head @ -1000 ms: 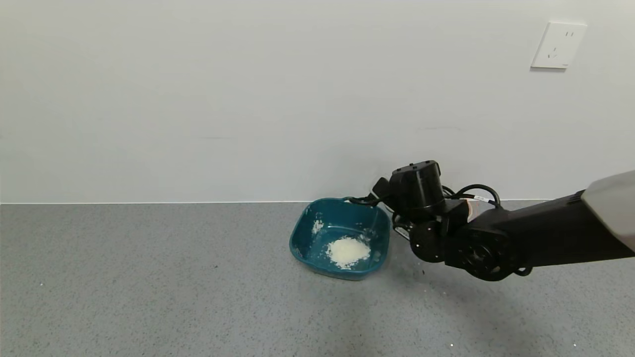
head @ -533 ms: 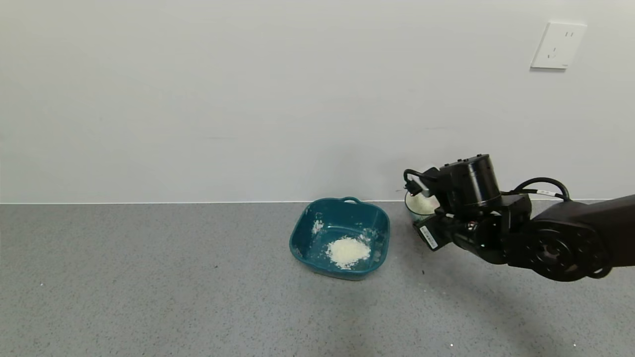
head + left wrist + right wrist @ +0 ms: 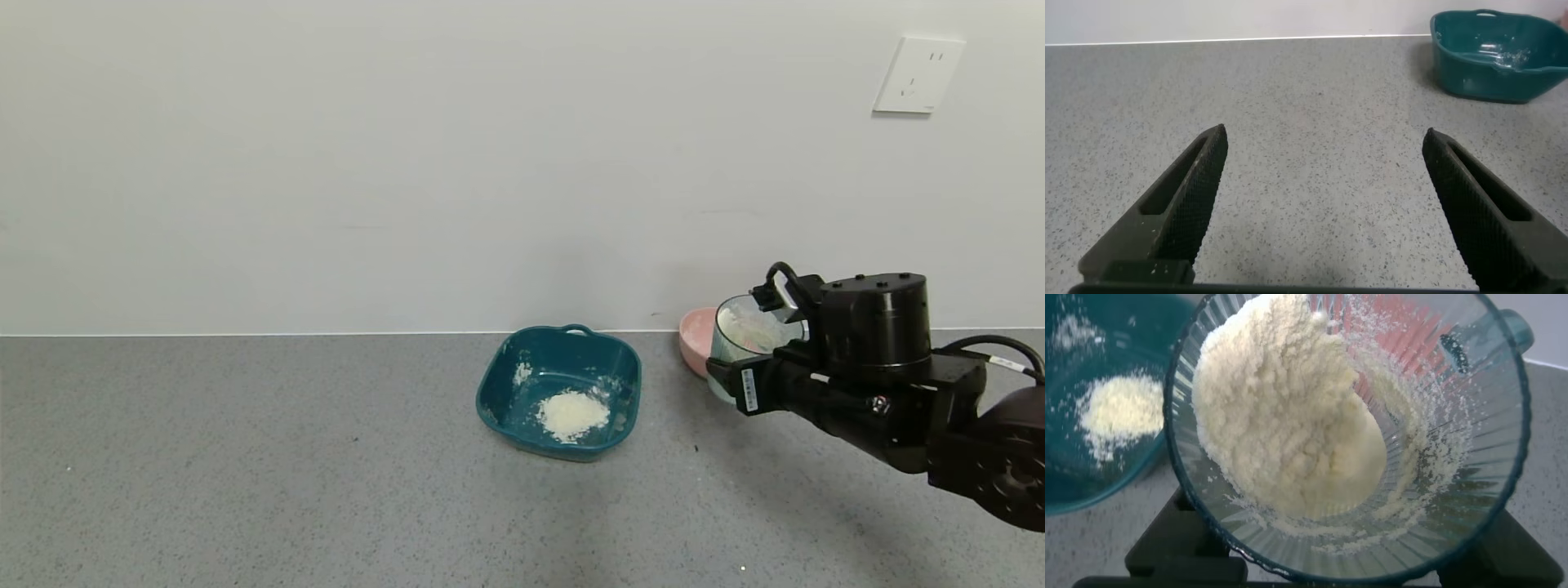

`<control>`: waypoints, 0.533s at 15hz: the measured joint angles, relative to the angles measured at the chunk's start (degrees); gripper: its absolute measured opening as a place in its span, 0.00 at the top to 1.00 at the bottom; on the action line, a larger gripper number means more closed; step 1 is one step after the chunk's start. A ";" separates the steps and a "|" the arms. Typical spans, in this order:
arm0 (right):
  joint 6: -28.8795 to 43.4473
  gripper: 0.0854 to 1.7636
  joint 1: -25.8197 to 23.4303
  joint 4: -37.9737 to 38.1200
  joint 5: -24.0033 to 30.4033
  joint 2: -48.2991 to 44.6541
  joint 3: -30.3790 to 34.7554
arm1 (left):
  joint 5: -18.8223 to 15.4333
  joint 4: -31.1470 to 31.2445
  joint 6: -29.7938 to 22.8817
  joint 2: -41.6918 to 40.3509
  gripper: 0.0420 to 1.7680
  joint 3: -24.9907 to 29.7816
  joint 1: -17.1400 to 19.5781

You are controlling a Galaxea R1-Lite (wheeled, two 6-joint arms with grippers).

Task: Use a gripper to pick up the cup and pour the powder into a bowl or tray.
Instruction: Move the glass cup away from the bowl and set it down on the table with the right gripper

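Head view: my right black gripper (image 3: 729, 377) pinches the ribbed, translucent pale blue-green plastic cup (image 3: 741, 339), held above the grey speckled counter (image 3: 245, 457), right of the dark teal rounded-square basin (image 3: 560, 390). A round pink bowl (image 3: 695, 340) sits half hidden behind the cup. The gripper's white label cannot be read.

Left wrist view: my left gripper (image 3: 1323, 200) hangs spread over bare counter, the basin (image 3: 1499, 54) well off.

Right wrist view: clumpy off-white powder (image 3: 1290, 400) clings to the cup's (image 3: 1347, 433) wall; a small heap (image 3: 1120, 408) lies in the basin.
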 joint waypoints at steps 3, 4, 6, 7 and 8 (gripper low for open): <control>1.24 0.26 -4.18 -6.12 2.17 0.46 5.71 | -0.02 0.00 -0.02 0.00 0.03 0.00 0.00; 2.82 0.26 -5.18 -6.18 2.94 0.51 6.67 | 0.00 -0.02 0.00 0.00 0.03 0.00 0.00; 5.62 0.26 -6.22 -6.25 3.52 0.51 7.55 | 0.00 0.00 0.00 0.00 0.03 0.00 0.00; 6.14 0.26 -6.47 -6.27 3.61 0.55 8.13 | 0.00 0.00 0.00 0.00 0.03 0.00 0.00; 6.21 0.26 -6.61 -6.25 3.85 0.71 8.79 | 0.00 0.00 0.00 0.00 0.03 0.00 0.00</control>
